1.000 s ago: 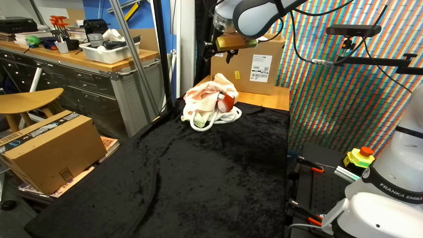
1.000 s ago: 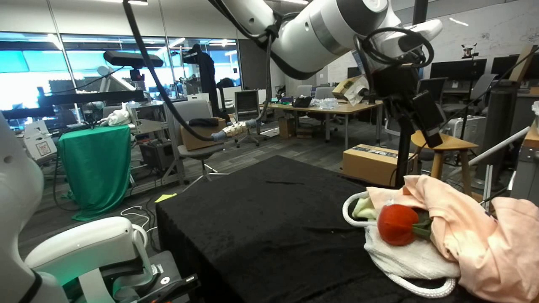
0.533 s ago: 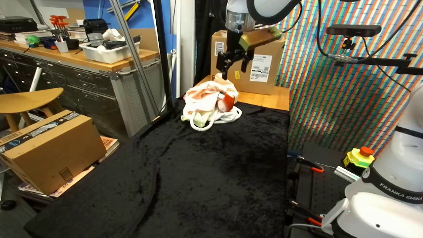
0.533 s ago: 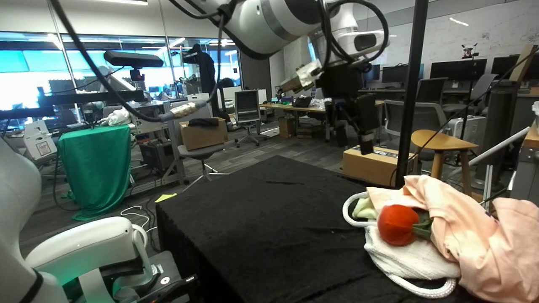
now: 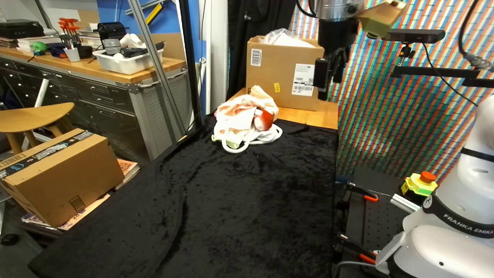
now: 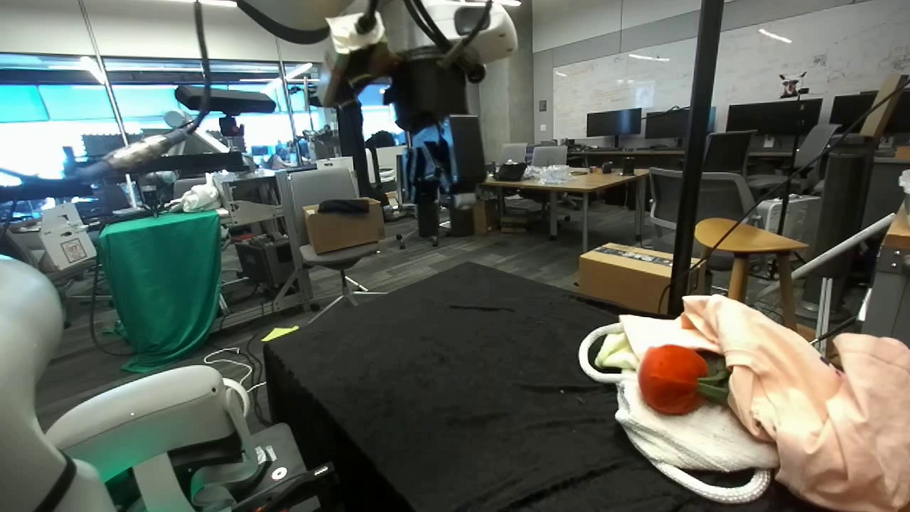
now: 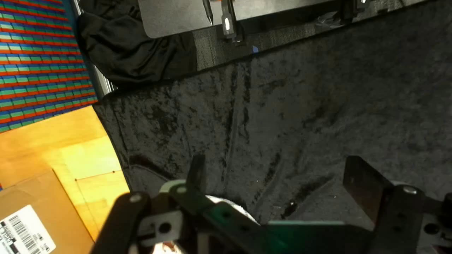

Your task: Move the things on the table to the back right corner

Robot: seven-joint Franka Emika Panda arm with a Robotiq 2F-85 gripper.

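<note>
The things lie heaped on the black-covered table [image 5: 251,208], at its far corner on the robot's right, the back right corner. A crumpled peach cloth [image 6: 789,384] is the largest. Against it, on a white cloth [image 6: 700,434], rests a red round object [image 6: 672,380] with a green stem. Loops of white rope [image 5: 235,150] stick out, and a pale green cloth [image 6: 617,352] peeks from under the pile. My gripper [image 5: 329,88] hangs high above the table, apart from the heap. In the wrist view its fingers [image 7: 362,183] stand wide apart over bare black fabric, holding nothing.
A labelled cardboard box [image 5: 285,81] stands on wood past the table's end. Beside the heap rises a black post [image 6: 693,156]. Another box [image 5: 65,177] sits lower, off the table's side. A camera [image 5: 413,35] on a bracket stands near the arm's path.
My open gripper has travelled from over the heap's side back toward the robot base, rightward in an exterior view. The heap has stayed where it was.
</note>
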